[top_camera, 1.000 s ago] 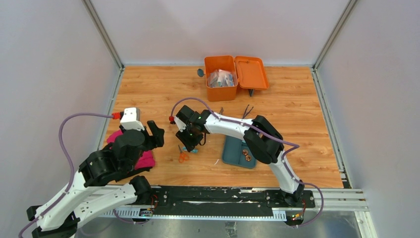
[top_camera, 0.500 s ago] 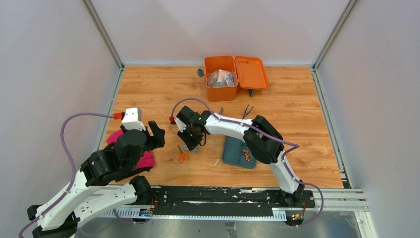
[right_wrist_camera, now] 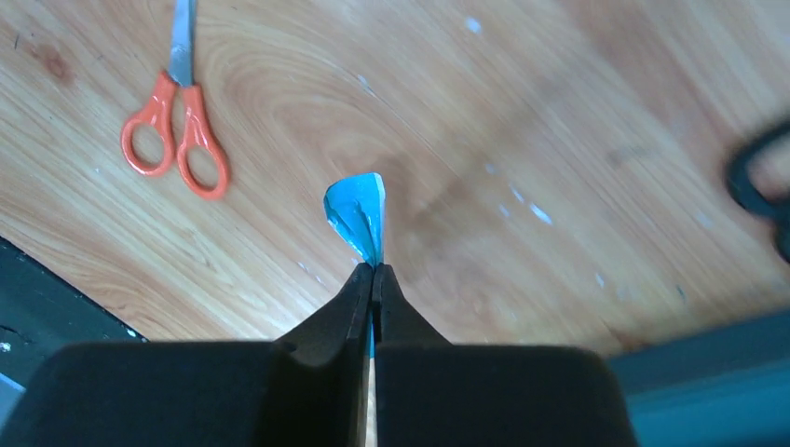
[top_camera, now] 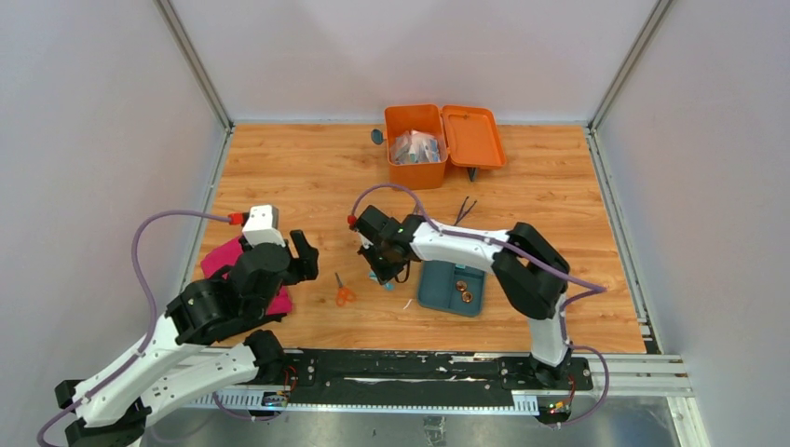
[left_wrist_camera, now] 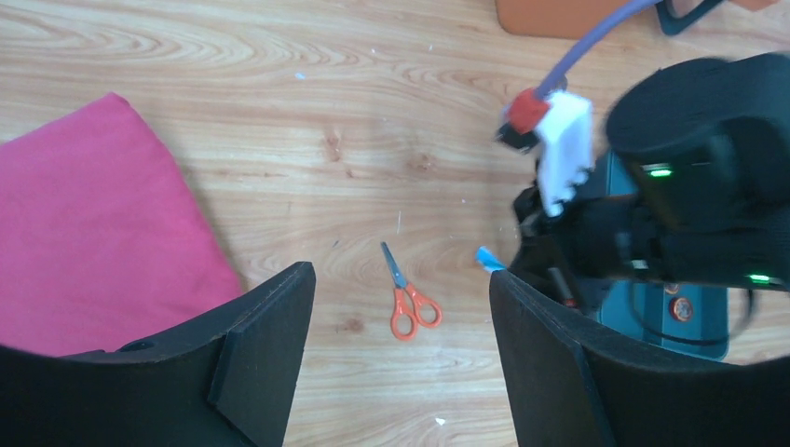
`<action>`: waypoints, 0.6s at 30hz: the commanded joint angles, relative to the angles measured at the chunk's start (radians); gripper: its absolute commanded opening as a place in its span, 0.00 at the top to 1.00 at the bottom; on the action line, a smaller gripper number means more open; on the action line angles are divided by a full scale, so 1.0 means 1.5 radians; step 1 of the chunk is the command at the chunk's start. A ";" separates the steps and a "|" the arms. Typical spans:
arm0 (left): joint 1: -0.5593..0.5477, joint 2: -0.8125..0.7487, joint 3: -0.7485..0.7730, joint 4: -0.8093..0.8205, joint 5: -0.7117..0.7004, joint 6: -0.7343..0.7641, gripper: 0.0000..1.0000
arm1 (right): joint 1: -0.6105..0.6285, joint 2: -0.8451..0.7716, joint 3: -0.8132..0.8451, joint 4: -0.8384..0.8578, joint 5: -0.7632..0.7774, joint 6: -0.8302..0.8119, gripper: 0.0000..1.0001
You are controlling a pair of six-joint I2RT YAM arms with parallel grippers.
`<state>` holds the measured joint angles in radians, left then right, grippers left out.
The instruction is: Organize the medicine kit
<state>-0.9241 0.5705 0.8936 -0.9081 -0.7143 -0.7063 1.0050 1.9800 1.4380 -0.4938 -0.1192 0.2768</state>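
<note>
The orange medicine kit (top_camera: 415, 160) stands at the back of the table, its lid (top_camera: 473, 136) open flat to the right and clear packets inside. My right gripper (right_wrist_camera: 373, 272) is shut on a small blue packet (right_wrist_camera: 359, 212), held just above the wood between the orange scissors (top_camera: 344, 291) and the teal tray (top_camera: 436, 289). In the top view that gripper (top_camera: 382, 272) points down with the packet (top_camera: 385, 283) sticking out below it. My left gripper (left_wrist_camera: 401, 276) hangs open above the scissors (left_wrist_camera: 407, 298), with nothing between its fingers.
A pink cloth (top_camera: 216, 256) lies at the left under my left arm. The teal tray holds small copper-coloured pieces (top_camera: 463, 296). Dark tweezers (top_camera: 466, 207) lie between the tray and the kit. A small round dark thing (top_camera: 376, 137) sits left of the kit.
My right gripper has shut on the blue packet and moved right, away from the scissors and towards the teal tray. My left arm has shifted slightly right, its jaws still open.
</note>
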 commanded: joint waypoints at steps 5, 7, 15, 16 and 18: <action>0.002 0.054 -0.085 0.103 0.094 -0.017 0.25 | -0.071 -0.246 -0.174 -0.008 0.213 0.214 1.00; 0.002 0.080 -0.100 0.128 0.133 -0.022 0.25 | -0.104 -0.308 -0.231 -0.008 0.251 0.270 1.00; 0.003 0.144 -0.113 0.175 0.181 -0.017 0.26 | -0.216 -0.431 -0.370 -0.014 0.326 0.366 1.00; 0.003 0.144 -0.114 0.174 0.180 -0.016 0.26 | -0.226 -0.433 -0.376 -0.014 0.328 0.374 1.00; 0.003 0.146 -0.116 0.174 0.181 -0.015 0.25 | -0.242 -0.429 -0.383 -0.015 0.328 0.388 1.00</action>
<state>-0.9241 0.7876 0.7250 -0.6842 -0.4595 -0.7292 0.6853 1.3457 0.8925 -0.4942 0.3016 0.7624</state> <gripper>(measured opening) 0.743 0.015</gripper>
